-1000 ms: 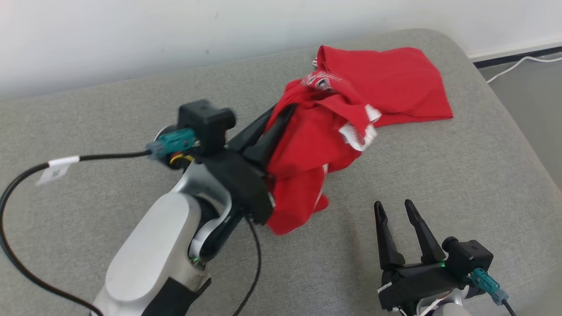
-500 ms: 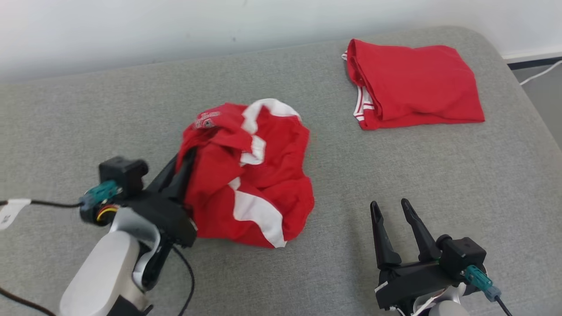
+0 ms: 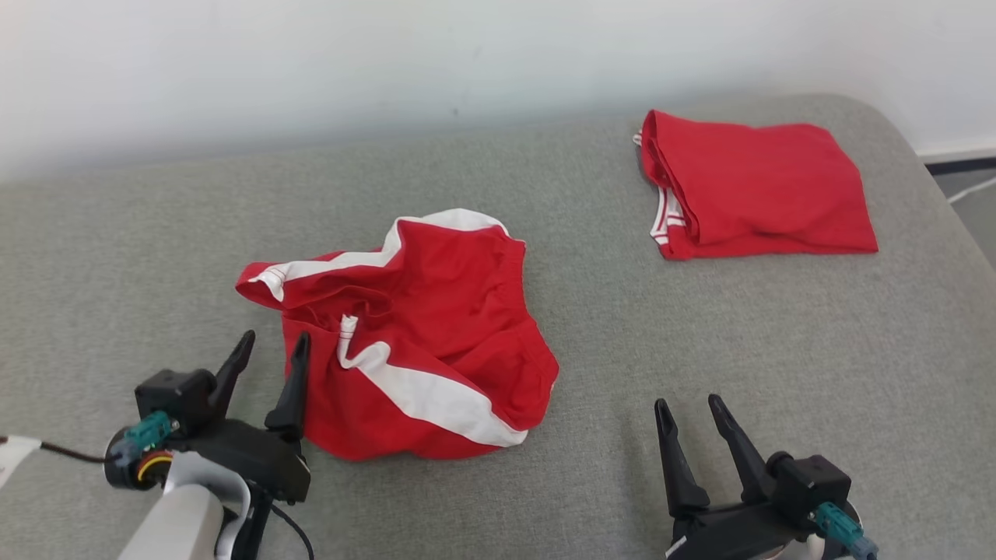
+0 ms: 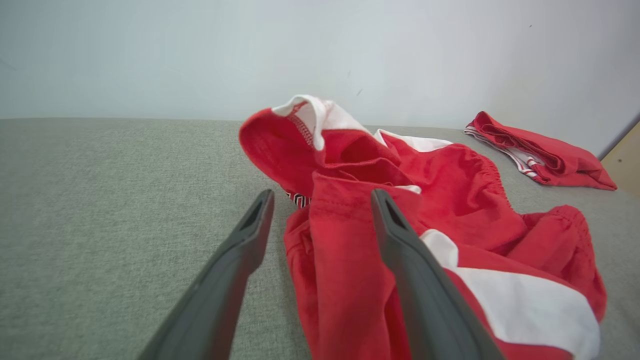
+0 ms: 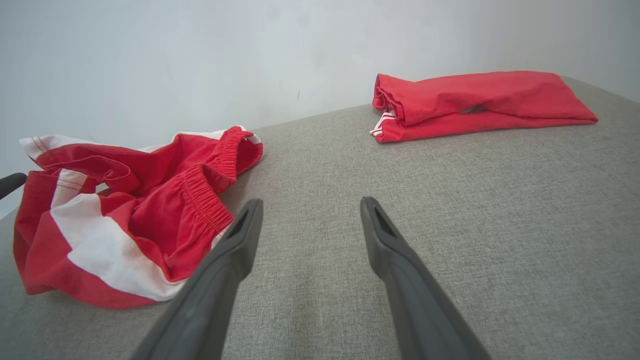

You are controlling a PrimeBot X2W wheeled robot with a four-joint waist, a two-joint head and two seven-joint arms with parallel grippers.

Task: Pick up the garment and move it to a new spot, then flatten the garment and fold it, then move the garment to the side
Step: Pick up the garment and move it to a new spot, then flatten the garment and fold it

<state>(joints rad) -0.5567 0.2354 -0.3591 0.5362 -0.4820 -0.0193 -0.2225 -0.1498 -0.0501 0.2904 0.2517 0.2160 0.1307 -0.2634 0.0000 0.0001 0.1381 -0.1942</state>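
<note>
The garment [image 3: 436, 327] is a crumpled red piece with white stripes, lying in a heap on the grey cushion [image 3: 700, 327] left of centre. My left gripper [image 3: 275, 338] stands open at the heap's near-left edge. In the left wrist view a fold of the garment [image 4: 450, 200] lies loose between the spread fingers of the left gripper [image 4: 322, 195], not pinched. My right gripper [image 3: 688, 402] is open over bare cushion, right of the heap and apart from it. In the right wrist view the right gripper [image 5: 311, 201] has the garment [image 5: 150, 200] on its left.
A second red garment, folded [image 3: 759, 183], lies at the cushion's back right; the folded garment [image 5: 475, 100] is well beyond my right fingers. A pale wall [image 3: 389, 62] runs behind. The cushion rounds off at the right, with floor and a white cable [image 3: 969, 190] past it.
My left gripper carried the garment leftward and down onto the cushion, then opened and let it go. The head camera has shifted. The right gripper stayed open and moved only a little.
</note>
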